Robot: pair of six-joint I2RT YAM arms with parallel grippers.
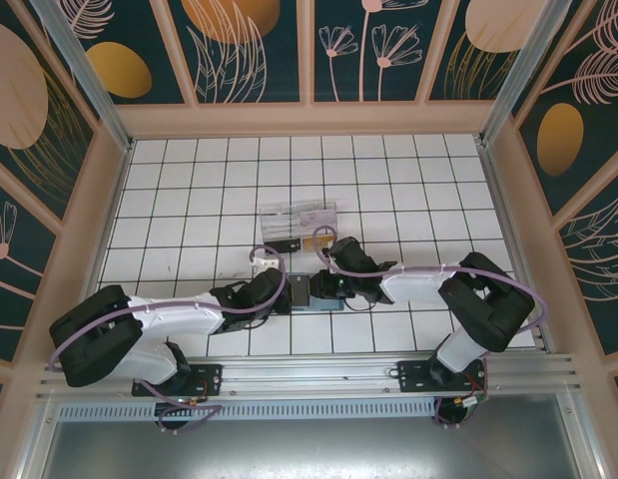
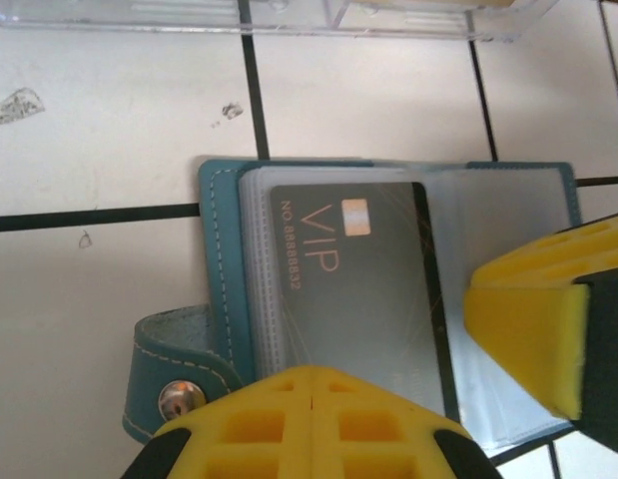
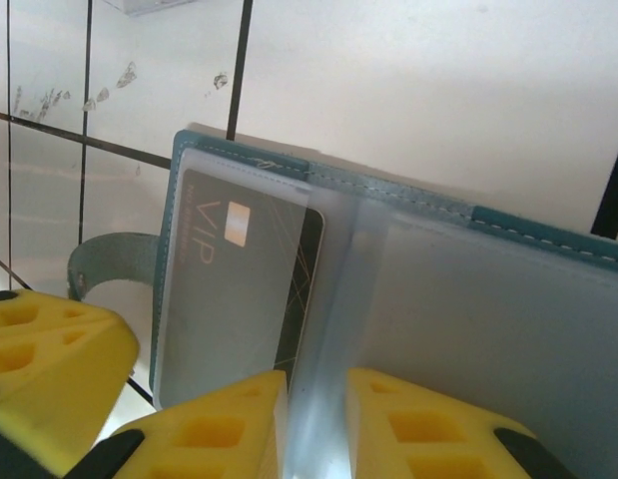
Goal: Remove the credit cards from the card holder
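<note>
The dark teal card holder [image 1: 310, 302] lies open on the tiles between my two grippers. In the left wrist view the card holder [image 2: 217, 259] shows its stack of clear sleeves, and a grey VIP credit card [image 2: 358, 289] sits in the top one. My left gripper [image 2: 318, 371] is shut, its tips resting on the near edge of that sleeve stack. My right gripper [image 3: 316, 399] is part open around a clear sleeve leaf [image 3: 333, 329] that stands up between its pads, just right of the credit card [image 3: 239, 289]. The right half of the card holder [image 3: 548, 239] shows only greyish plastic.
A clear plastic compartment box [image 1: 297, 222] stands just beyond the holder on the white tiled floor [image 1: 189, 190]. The holder's snap strap [image 2: 179, 394] sticks out at its left. A yellow finger of the right gripper [image 2: 528, 329] hangs over the holder's right half. Patterned walls [image 1: 309, 40] enclose the cell.
</note>
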